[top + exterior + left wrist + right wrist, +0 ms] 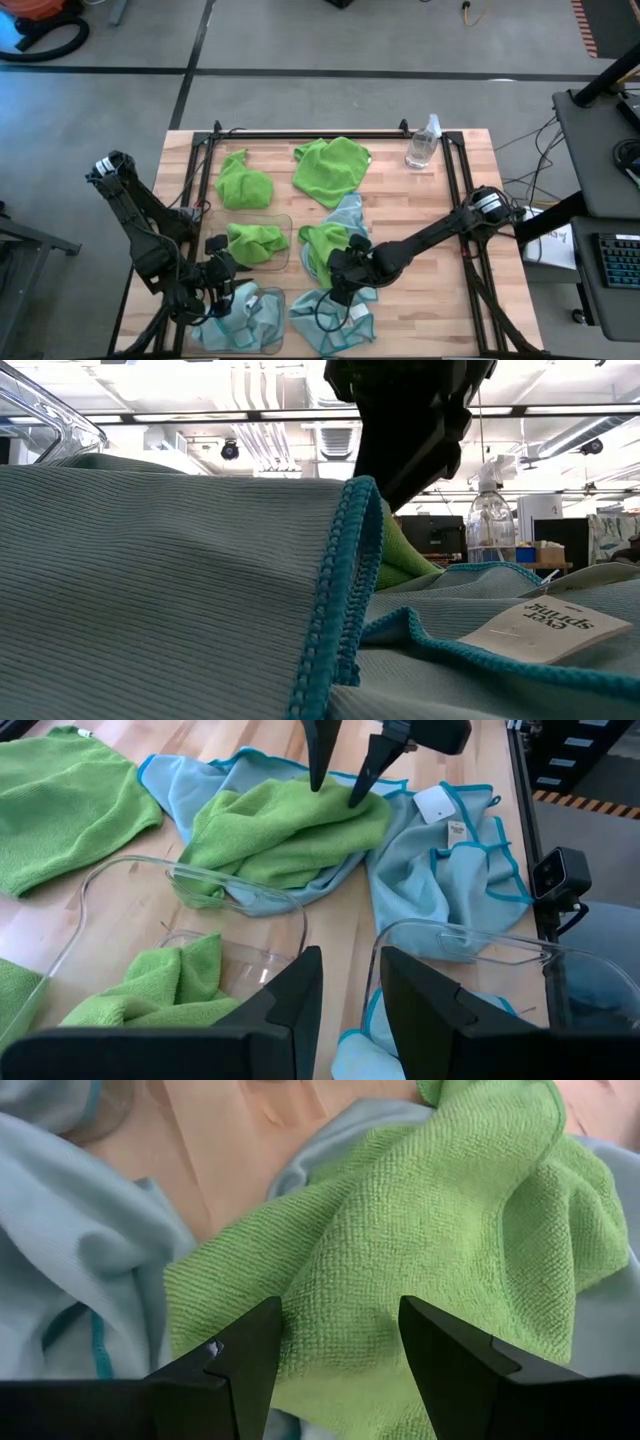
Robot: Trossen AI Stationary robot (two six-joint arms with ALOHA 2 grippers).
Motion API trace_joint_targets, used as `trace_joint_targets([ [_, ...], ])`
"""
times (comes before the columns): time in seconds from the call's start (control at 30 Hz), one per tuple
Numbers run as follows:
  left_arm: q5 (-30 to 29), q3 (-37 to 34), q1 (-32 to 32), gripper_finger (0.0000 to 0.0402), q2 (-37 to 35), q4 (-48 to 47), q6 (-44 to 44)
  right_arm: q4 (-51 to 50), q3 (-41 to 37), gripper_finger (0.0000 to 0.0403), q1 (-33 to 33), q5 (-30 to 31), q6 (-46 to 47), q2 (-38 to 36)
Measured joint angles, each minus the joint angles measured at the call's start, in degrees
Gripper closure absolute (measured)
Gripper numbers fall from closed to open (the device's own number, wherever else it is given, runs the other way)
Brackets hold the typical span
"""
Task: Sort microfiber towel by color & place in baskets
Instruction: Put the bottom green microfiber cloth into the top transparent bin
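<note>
Two clear baskets sit at the near left of the table: the nearest one point(262, 338) holds pale blue cloth point(228, 322), and the one just behind it point(285, 232) holds a crumpled lime green towel point(256, 243). Left gripper point(222, 272) hangs high above where the two baskets meet, fingers a little apart with nothing between them; the left wrist view shows both dark fingers point(285, 1005) parted over the gap between the basket rims. Beside the near basket, to its right, a pale blue towel with a white tag point(335, 318) lies spread at the table's front edge; the low view looks straight across its teal-stitched hem point(345, 575) and the tag point(545, 628). Just behind that, the right gripper point(342, 266) is down over a green towel point(325, 243) that lies bunched on top of another pale blue towel point(348, 212). Its fingers are partly open and holding nothing; the left wrist view shows the fingertips point(322, 765) at the green cloth's top, and the right wrist view shows the green towel point(420, 1230) filling the space beyond the parted fingers point(240, 1355). Farther back, two more green towels lie flat on the wood, a smaller one point(243, 183) at left and a larger one point(333, 166) near centre. Farthest, a clear spray bottle point(424, 143) stands upright near the back right corner.
</note>
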Motion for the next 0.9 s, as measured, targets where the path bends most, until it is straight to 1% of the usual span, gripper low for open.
trace_joint_targets([
  [0.13, -0.02, 0.00, 0.00, 0.0312, 0.00, 0.00, 0.00, 0.02, -1.39, 0.0209, -0.31, 0.01, 0.50, 0.02],
  [0.27, -0.02, 0.00, 0.00, 0.0312, 0.00, 0.02, 0.00, -0.02, -3.25, 0.0237, -0.68, 0.00, 2.72, 0.03],
  [0.4, -0.02, 0.00, 0.00, 0.0312, 0.00, 0.04, 0.00, -0.03, -4.14, 0.0285, -0.74, -0.02, 2.79, 0.04],
  [0.6, -0.04, 0.00, 0.00, 0.0312, 0.00, 0.06, 0.02, 0.47, -4.14, 0.0378, -0.74, -0.02, 2.51, 0.04],
  [0.63, -0.07, 0.00, 0.00, 0.0312, 0.00, 0.07, 0.02, 0.47, -4.14, 0.0386, -0.74, -0.02, 2.36, 0.04],
  [0.8, -0.08, 0.00, 0.00, 0.0312, 0.00, 0.07, 0.02, 0.24, -3.63, 0.0393, -1.03, -0.02, 1.48, 0.00],
  [0.9, -0.13, 0.00, 0.00, 0.0312, 0.00, 0.07, 0.06, 0.45, -0.94, 0.0393, -1.58, 0.00, -1.35, -0.04],
])
